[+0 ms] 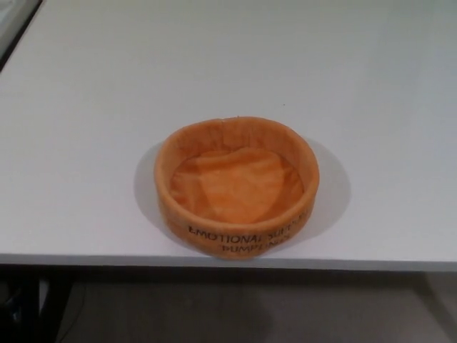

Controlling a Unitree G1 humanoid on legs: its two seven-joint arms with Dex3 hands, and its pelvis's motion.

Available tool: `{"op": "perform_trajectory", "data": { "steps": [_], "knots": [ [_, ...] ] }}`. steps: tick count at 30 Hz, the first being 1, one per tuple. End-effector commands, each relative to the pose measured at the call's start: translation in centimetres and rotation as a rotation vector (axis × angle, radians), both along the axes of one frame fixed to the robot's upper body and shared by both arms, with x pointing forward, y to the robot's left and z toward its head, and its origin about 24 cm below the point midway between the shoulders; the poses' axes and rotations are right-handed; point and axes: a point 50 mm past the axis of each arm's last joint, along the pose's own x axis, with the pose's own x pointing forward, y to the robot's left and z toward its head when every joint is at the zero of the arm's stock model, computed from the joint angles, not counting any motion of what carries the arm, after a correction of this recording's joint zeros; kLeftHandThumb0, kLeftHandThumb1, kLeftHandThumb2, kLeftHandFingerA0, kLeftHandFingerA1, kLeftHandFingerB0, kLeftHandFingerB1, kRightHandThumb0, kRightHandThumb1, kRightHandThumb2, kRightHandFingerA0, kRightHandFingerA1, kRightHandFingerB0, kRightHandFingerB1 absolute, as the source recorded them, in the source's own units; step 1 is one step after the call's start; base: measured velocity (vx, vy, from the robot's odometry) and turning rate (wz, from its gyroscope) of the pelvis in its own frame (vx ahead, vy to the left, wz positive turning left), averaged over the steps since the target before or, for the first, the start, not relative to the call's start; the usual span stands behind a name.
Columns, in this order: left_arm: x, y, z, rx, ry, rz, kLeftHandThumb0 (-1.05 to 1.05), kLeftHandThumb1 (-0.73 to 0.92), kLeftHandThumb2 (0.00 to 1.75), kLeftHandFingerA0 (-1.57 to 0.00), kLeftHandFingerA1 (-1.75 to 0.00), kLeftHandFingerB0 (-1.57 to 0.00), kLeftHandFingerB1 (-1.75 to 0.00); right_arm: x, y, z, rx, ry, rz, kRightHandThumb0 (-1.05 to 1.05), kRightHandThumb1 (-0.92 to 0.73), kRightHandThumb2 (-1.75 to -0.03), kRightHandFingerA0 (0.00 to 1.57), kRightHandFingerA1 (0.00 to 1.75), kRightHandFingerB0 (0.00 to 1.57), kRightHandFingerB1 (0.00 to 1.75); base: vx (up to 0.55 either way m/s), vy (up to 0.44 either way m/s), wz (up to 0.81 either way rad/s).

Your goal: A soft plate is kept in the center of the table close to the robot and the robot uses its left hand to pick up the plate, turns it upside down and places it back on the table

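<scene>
Table (86,107) fills most of the head view, white and bare around the plate; a dark strip runs along its far left corner; below its near edge lies a dim floor (235,307). Plate (235,187) sits upright, opening upward, at the table's middle and just beside the near edge; it is orange, soft, round, with a raised rim and a crumpled base; black lettering runs along its near wall. Neither hand shows, so their fingers cannot be judged; nothing touches the plate.
</scene>
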Motion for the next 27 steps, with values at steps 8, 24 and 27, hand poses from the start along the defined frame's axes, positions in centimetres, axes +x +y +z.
{"op": "perform_trajectory", "data": {
  "steps": [8, 24, 27],
  "knots": [
    [1.6, 2.6, 2.6, -0.151, -0.161, 0.222, -0.88, 0.8, 1.22, -0.05, -0.4, -0.08, -0.24, 0.9, -0.3, 0.1, -0.007, 0.007, -0.004, -0.84, -0.86, -0.67, 0.5, 0.35, 0.36, 0.32, 0.0, 0.0, 0.0],
    [9.1, 7.5, 14.6, 0.219, -0.611, 0.232, -1.01, 0.92, 0.87, -0.09, -0.4, -0.08, -0.24, 0.6, 0.6, -1.1, 0.043, 0.085, -0.015, -0.86, -0.84, -0.66, 0.49, 0.36, 0.38, 0.32, 0.0, 0.0, 0.0],
    [11.0, 7.7, 17.7, 0.317, -0.686, 0.151, -0.97, 0.92, 0.87, -0.04, -0.39, -0.03, -0.27, 0.7, 0.8, -1.2, 0.031, 0.096, 0.018, -0.86, -0.86, -0.67, 0.48, 0.36, 0.42, 0.33, 0.0, 0.0, 0.0]
  ]
}}
